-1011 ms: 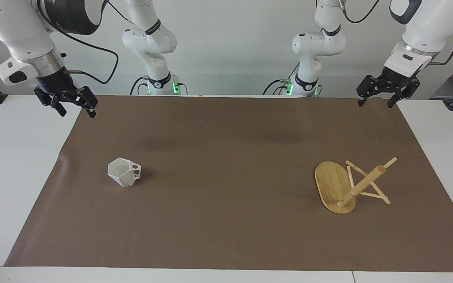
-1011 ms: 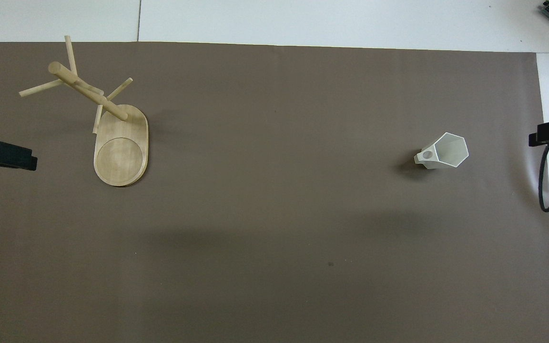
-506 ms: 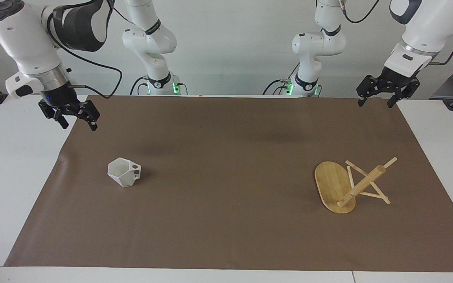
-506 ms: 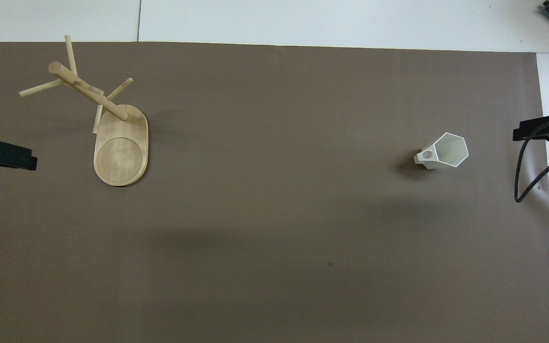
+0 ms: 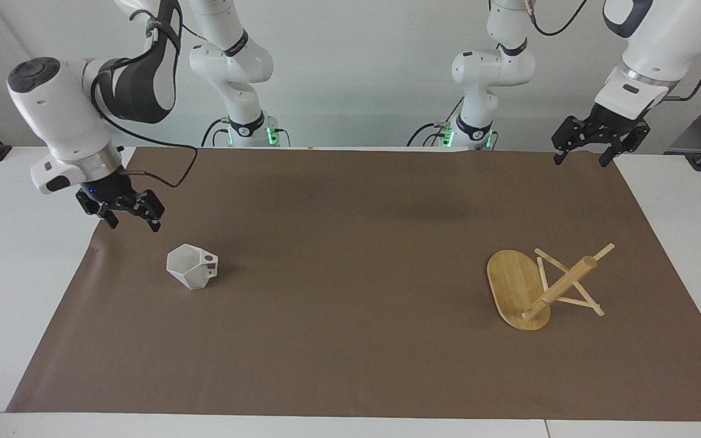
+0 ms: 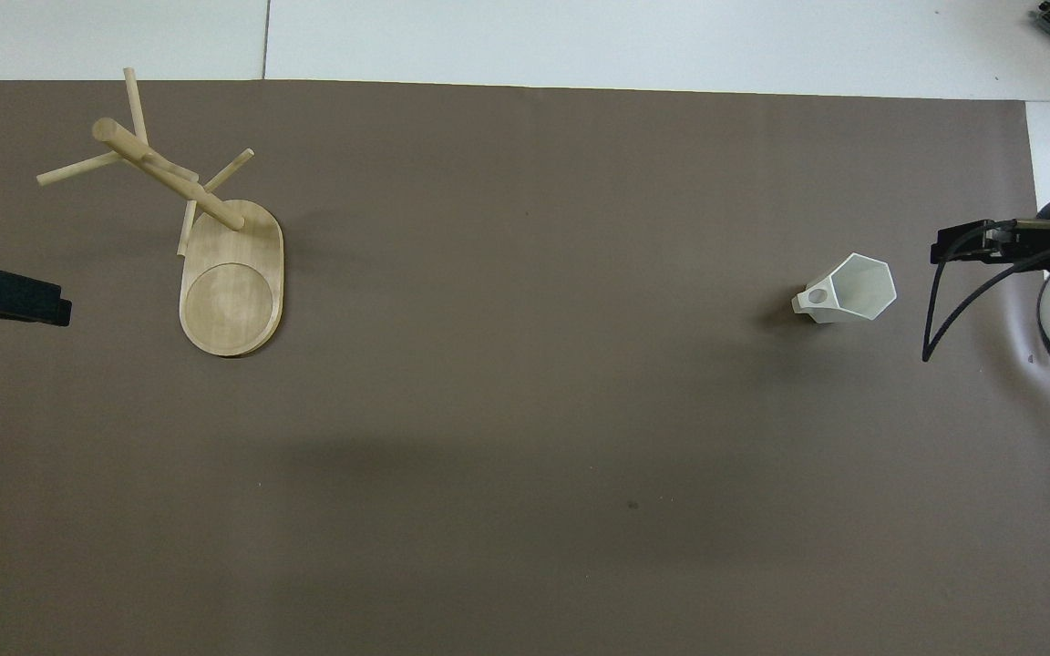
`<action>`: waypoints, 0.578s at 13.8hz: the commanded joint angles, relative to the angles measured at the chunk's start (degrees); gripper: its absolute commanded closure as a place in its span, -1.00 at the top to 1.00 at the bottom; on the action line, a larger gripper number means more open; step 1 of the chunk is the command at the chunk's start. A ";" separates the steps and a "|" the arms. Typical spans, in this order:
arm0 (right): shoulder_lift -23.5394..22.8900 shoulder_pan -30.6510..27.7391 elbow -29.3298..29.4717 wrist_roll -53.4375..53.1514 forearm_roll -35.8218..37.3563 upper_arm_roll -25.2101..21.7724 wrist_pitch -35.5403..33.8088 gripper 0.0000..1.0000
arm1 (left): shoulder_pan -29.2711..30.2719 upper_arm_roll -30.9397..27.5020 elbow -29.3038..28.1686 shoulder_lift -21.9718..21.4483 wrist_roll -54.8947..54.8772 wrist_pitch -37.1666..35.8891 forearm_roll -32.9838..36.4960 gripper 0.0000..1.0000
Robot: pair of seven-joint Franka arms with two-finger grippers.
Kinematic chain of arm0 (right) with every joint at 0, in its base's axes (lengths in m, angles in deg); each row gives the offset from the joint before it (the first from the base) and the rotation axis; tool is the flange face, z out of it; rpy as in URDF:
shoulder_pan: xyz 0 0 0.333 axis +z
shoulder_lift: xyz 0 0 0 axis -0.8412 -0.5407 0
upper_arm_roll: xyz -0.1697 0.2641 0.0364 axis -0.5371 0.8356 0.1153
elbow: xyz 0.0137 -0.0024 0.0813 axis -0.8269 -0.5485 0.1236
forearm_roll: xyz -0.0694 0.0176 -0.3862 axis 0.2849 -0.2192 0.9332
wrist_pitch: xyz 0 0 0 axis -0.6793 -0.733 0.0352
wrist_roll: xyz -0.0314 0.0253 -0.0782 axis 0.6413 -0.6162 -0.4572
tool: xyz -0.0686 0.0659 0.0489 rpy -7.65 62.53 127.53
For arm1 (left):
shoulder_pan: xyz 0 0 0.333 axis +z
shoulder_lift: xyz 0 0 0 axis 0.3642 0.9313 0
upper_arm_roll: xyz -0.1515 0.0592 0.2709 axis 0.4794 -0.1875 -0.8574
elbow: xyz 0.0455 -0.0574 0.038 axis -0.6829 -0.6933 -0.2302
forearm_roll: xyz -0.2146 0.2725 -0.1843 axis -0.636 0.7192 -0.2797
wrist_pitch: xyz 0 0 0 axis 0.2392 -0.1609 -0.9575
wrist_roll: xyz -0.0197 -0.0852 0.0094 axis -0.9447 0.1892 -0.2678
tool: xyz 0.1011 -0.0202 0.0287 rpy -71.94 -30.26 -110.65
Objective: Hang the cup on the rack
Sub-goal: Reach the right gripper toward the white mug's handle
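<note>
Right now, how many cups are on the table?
1. The cup stands on the brown mat, toward the right arm's end of the table, far from the rack at the left arm's end. Nothing here could hide another.

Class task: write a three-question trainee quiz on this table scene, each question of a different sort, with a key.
1. True or false: the cup hangs on the rack.
2. Which gripper is closer to the cup? A) left gripper B) right gripper
3. Fill in: the cup and rack both stand on a brown ___.

Key:
1. False; the cup stands on the mat, toward the right arm's end of the table.
2. B; it is open and up in the air, apart from the cup, while the left arm waits.
3. mat
</note>
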 commanded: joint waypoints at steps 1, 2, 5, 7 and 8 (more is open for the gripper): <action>-0.75 1.21 -3.30 1.10 0.36 0.34 5.23 1.00 | 0.71 0.55 -1.77 -1.46 0.30 0.34 1.01 1.00; -1.19 1.30 -3.83 1.10 0.36 0.43 6.73 1.00 | 0.71 0.55 -1.77 -1.46 0.39 0.34 1.01 1.00; -3.39 1.57 -4.19 1.19 0.36 0.43 9.55 1.00 | 0.71 0.55 -1.77 -1.46 0.39 0.34 1.01 1.00; -3.66 1.92 -5.76 1.45 0.36 0.34 11.30 1.00 | 0.71 0.55 -1.77 -1.46 0.39 0.34 1.01 1.00; -3.74 1.92 -6.64 1.71 0.36 0.34 12.53 1.00 | 0.71 0.55 -1.77 -1.46 0.30 0.34 1.01 1.00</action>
